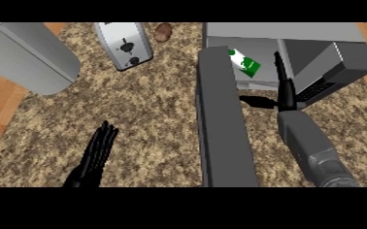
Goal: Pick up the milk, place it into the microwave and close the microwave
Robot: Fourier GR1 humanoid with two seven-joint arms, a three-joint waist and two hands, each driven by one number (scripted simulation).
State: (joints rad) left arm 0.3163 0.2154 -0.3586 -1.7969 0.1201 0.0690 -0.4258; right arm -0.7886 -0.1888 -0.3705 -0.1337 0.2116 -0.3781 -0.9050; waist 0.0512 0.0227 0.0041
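The milk (244, 63), a white carton with a green label, lies tilted inside the microwave (287, 34) at the upper right. The microwave's grey door (224, 126) stands open and swings out toward the lower edge of the head view. My right hand (282, 89) is just right of the door, in front of the microwave's opening, with fingers straight and pointing into it and the thumb out to the left. It holds nothing and is a little apart from the milk. My left hand (94, 157) rests open at the lower left, fingers up.
A silver toaster (124, 44) stands at the top centre-left, with a brown potato-like object (163, 32) beside it. A large grey rounded shape (36, 58) fills the upper left. The granite counter (150, 106) ends at the left over a wooden floor (8, 102).
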